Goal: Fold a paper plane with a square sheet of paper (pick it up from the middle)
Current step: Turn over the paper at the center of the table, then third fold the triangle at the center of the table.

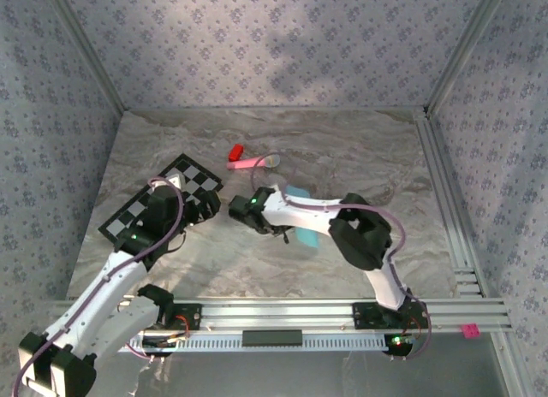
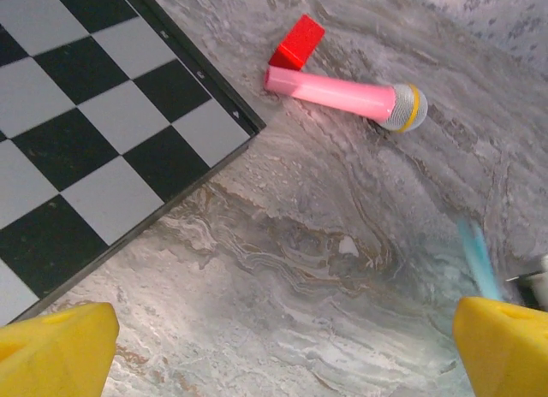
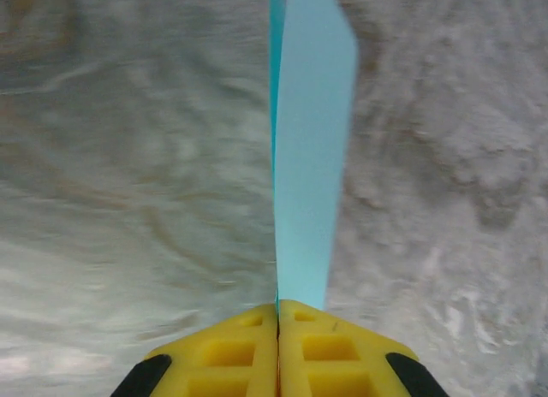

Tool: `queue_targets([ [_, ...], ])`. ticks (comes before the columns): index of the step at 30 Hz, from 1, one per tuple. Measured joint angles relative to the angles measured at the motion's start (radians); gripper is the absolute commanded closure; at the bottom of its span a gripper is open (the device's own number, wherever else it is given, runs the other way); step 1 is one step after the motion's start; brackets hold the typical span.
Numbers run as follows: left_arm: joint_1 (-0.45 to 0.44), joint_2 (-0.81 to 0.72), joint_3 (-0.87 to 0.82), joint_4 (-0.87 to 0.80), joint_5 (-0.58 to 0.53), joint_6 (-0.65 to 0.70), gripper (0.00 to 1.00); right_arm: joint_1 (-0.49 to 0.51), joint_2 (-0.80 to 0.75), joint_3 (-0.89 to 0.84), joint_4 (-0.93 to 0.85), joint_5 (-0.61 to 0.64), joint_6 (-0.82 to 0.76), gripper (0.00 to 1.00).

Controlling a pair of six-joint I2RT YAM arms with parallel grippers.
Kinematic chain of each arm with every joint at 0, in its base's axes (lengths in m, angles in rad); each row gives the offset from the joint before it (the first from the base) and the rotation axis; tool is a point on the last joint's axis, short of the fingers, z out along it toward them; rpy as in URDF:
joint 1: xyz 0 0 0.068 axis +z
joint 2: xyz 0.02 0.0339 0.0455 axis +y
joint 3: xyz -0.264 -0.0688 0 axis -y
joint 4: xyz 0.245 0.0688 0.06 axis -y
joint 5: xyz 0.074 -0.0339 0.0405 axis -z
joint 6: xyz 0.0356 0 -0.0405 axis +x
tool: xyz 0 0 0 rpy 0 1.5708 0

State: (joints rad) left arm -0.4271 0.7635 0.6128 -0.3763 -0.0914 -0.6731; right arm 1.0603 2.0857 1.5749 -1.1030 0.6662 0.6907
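- Checkered mat [image 1: 195, 176]: it lies flat on the left of the marble table [image 1: 360, 157], with the left arm reaching over its near corner.
- Left gripper [image 2: 282, 346]: the jaws are spread wide with nothing between them. It hangs over bare marble just off the mat's edge.
- Red block [image 2: 298, 42] and pink toy microphone [image 2: 342, 93]: they lie touching each other beyond the mat, apart from both grippers.
- Right gripper [image 3: 277, 310]: the yellow pads are pressed together on the light-blue paper [image 3: 310, 157].
- The paper: it is folded into a narrow doubled strip and stands on edge, running straight out from the pads over mid-table. In the top view it passes under the right forearm.
- Handling, as a judgement: the paper is very light, thin and floppy, so it will droop or twist if held only at one end. It also creases and tears readily and may slip between smooth pads.
- The best hold looks to be on the centre fold near mid-length, where the layers double up and stiffen it.
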Motion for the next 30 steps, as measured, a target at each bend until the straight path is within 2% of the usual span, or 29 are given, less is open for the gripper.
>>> queue_targets([
  [5, 0.014, -0.034, -0.014, -0.008, 0.002, -0.002, 0.00, 0.012, 0.016, 0.010, 0.097, -0.133, -0.026, 0.82],
  [8, 0.018, -0.031, -0.022, -0.011, 0.025, -0.001, 0.00, -0.007, 0.000, -0.015, 0.197, -0.234, -0.029, 0.73],
  [12, 0.021, 0.015, -0.022, -0.005, 0.089, 0.003, 0.00, -0.060, -0.107, -0.151, 0.373, -0.394, -0.024, 0.53],
  [14, 0.021, 0.050, -0.022, 0.003, 0.130, 0.010, 0.00, -0.097, -0.201, -0.248, 0.473, -0.472, -0.019, 0.49],
  [17, 0.021, 0.097, -0.022, 0.021, 0.196, 0.019, 0.01, -0.156, -0.362, -0.396, 0.621, -0.568, -0.007, 0.50],
  [22, 0.021, 0.207, -0.007, 0.068, 0.325, 0.036, 0.10, -0.294, -0.599, -0.671, 0.860, -0.709, 0.053, 0.57],
  [26, 0.021, 0.316, 0.024, 0.097, 0.420, 0.040, 0.22, -0.407, -0.682, -0.879, 1.002, -0.790, 0.124, 0.65],
  [30, 0.000, 0.439, 0.071, 0.119, 0.481, 0.034, 0.30, -0.470, -0.718, -1.009, 1.073, -0.860, 0.180, 0.74],
])
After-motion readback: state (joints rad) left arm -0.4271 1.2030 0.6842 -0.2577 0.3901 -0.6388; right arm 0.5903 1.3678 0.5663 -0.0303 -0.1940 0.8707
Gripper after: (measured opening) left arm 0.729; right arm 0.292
